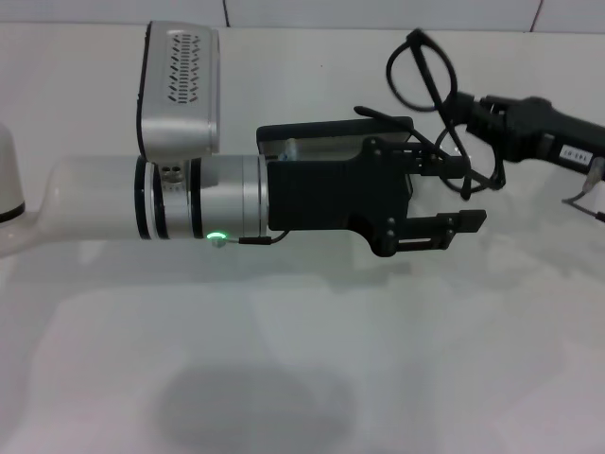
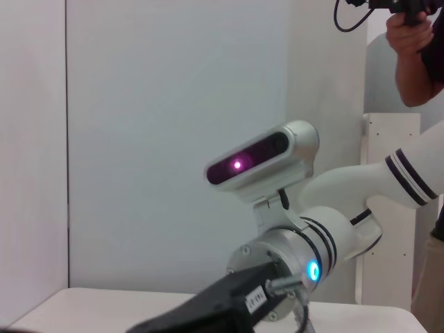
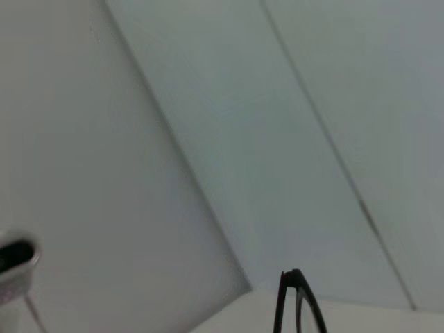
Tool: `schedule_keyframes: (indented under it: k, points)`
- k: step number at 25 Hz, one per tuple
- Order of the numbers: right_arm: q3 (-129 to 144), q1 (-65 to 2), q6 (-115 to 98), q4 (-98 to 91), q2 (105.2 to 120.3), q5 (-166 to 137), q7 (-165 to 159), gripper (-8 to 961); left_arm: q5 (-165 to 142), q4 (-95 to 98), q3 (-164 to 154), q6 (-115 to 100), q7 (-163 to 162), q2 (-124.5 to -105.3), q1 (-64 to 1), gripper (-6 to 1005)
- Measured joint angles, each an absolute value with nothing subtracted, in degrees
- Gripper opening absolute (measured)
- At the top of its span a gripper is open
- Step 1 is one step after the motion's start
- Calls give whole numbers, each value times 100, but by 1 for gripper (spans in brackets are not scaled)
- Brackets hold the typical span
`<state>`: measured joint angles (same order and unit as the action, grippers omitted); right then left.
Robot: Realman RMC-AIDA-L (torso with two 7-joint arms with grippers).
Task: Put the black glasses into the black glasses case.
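Right claw (image 1: 465,112) clenched on thin black glasses (image 1: 430,90) with roundish rims, to the right of the black glasses case (image 1: 321,142).

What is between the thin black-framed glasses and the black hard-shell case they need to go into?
The left gripper sits over the black glasses case, covering much of it. The right gripper holds the black glasses just beyond, near that gripper's fingers.

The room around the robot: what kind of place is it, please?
Probably an indoor robot test area: a plain white table, bare pale walls, and a person's hand nearby. The right gripper holds the black glasses above it.
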<state>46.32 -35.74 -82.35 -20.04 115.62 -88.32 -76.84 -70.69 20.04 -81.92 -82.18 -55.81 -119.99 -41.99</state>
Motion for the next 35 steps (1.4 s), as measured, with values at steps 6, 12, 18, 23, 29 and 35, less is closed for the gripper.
schedule_keyframes:
  k: [6, 12, 18, 23, 29, 35]
  points:
    - [4941, -3375, -8258, -2055, 11530, -8831, -7589, 59, -7054, 2002, -8174, -8217, -5579, -11996, -4202, 575]
    - [4919, -3198, -8515, -2056, 11437, -8828, -7574, 58, -7049, 2019, -8173, -8210, -5549, -11987, -4165, 575]
    - [4968, -3146, -8885, -2020, 11337, -8842, -7788, 58, -7074, 2037, -8174, -8208, -5538, -11988, -4173, 575]
    - [5035, -3187, -9070, -2046, 11315, -8934, -8000, 58, -7087, 2039, -8174, -8210, -5510, -11988, -4188, 575]
    - [4991, -3160, -8775, -2106, 11300, -8945, -8010, 59, -7096, 2043, -8174, -8210, -5499, -11964, -4176, 574]
    - [5001, -3076, -8598, -2864, 11285, -8992, -7978, 60, -7044, 2105, -7799, -8393, -5495, -11859, -3896, 574]
